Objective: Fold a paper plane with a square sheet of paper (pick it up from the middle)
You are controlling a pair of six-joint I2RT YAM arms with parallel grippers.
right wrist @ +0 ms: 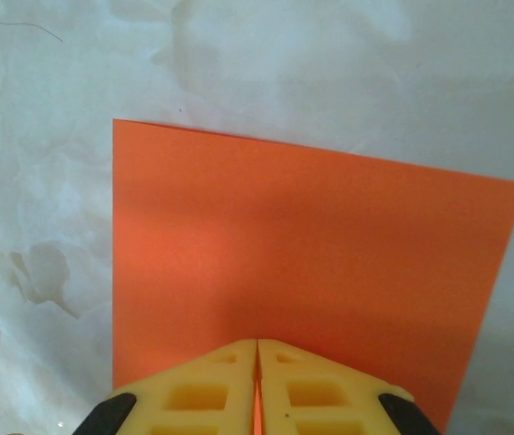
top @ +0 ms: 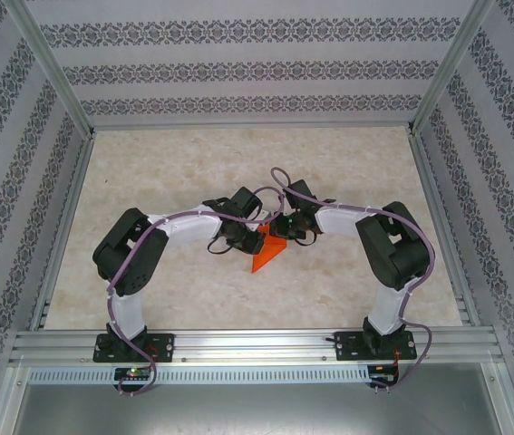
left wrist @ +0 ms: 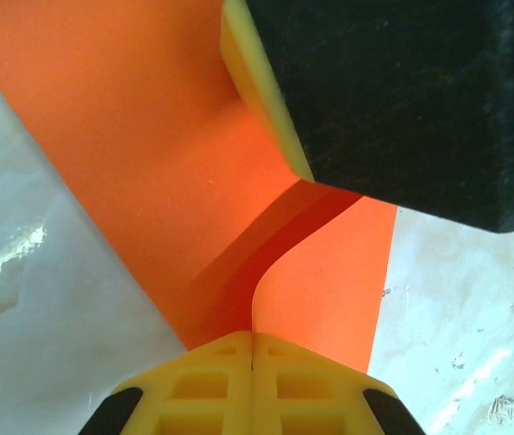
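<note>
The square sheet of paper (top: 269, 257) is bright orange and lies on the marble tabletop under my two grippers at mid-table. My left gripper (left wrist: 253, 337) is shut on a curved, raised fold of the sheet (left wrist: 175, 163). The right gripper's yellow pad and black finger (left wrist: 266, 100) press the paper just beyond it. My right gripper (right wrist: 257, 344) is shut on top of the sheet, and a flat orange panel (right wrist: 311, 245) spreads ahead of it. In the top view the left gripper (top: 244, 237) and right gripper (top: 281, 232) nearly meet over the paper. The paper plane is not finished yet.
The pale marble tabletop (top: 193, 172) stretches all round the paper. Patterned walls (top: 257, 68) and aluminium frame rails (top: 57, 82) enclose it on three sides. Both arm bases are bolted to the rail (top: 257, 344) at the near edge.
</note>
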